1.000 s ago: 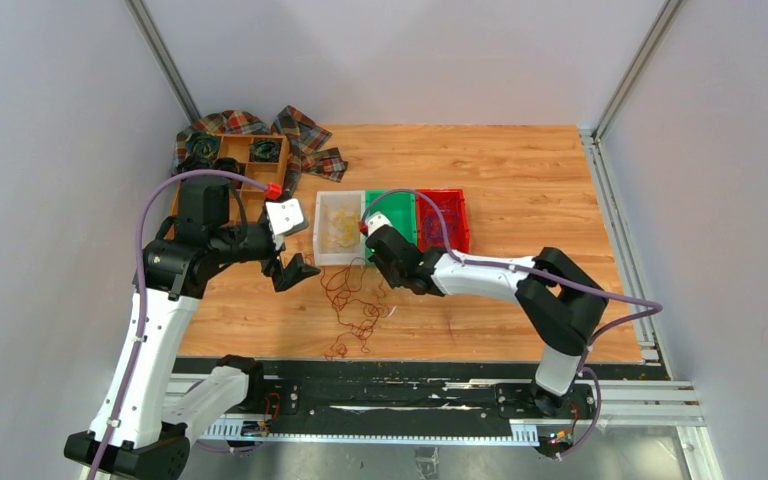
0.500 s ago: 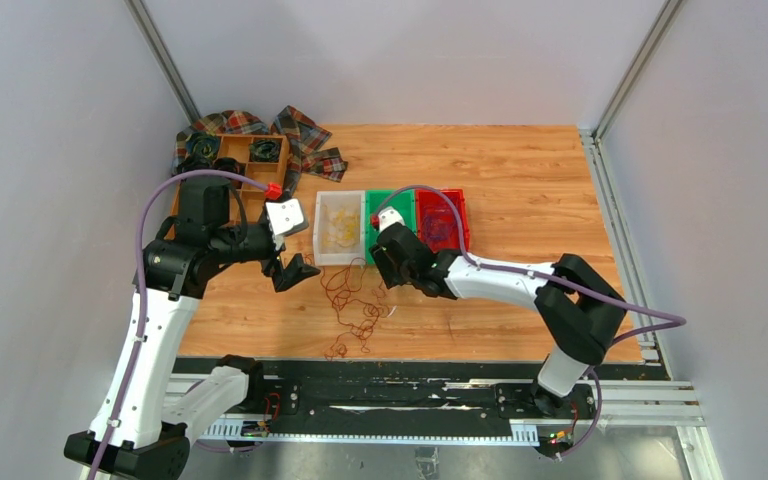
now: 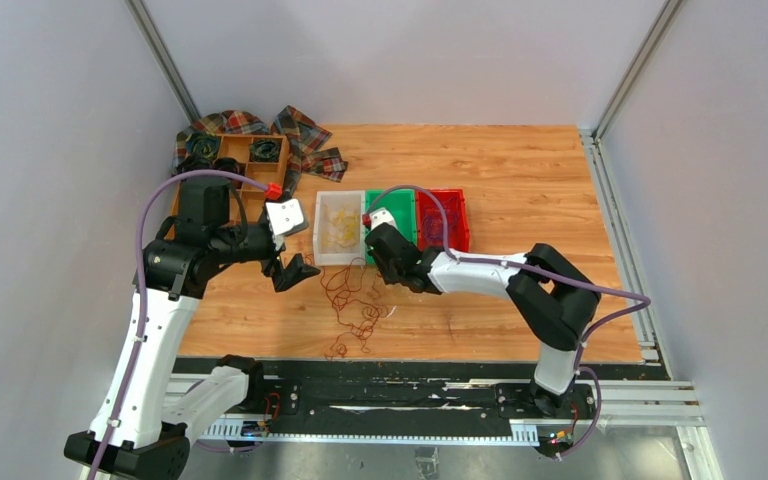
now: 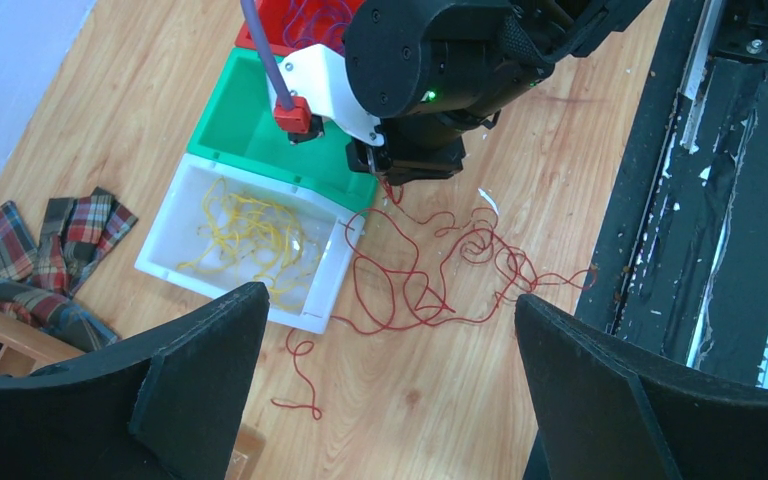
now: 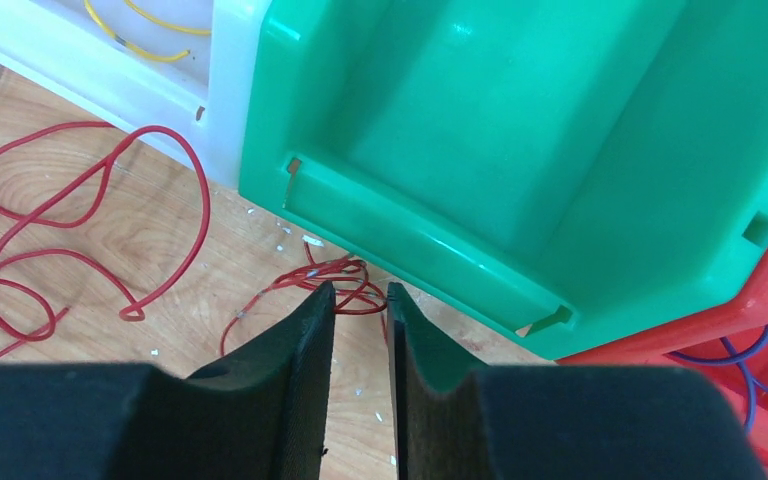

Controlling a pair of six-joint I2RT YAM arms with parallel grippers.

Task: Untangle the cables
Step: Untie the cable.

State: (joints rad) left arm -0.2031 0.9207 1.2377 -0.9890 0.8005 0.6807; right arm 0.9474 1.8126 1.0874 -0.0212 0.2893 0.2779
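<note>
A loose tangle of dark red wire (image 3: 353, 300) lies on the wooden table in front of the bins; it also shows in the left wrist view (image 4: 415, 300). Yellow wires (image 4: 245, 235) lie in the white bin (image 3: 321, 228). Purple wires (image 3: 442, 222) lie in the red bin (image 3: 463, 215). The green bin (image 5: 520, 120) between them holds nothing. My right gripper (image 5: 360, 292) is low at the green bin's front edge, jaws a narrow gap apart, with a red wire loop (image 5: 340, 270) at its fingertips. My left gripper (image 4: 390, 400) is wide open and empty above the table, left of the tangle.
A wooden tray (image 3: 235, 155) with black rolls and plaid cloths (image 3: 300, 130) sits at the far left. A black rail (image 3: 410, 385) runs along the near table edge. A lilac hose (image 3: 430, 200) arcs over the bins.
My right arm swung a little to the right and came back left; its gripper stays at the green bin's front edge. The left arm and the wires have not moved.
</note>
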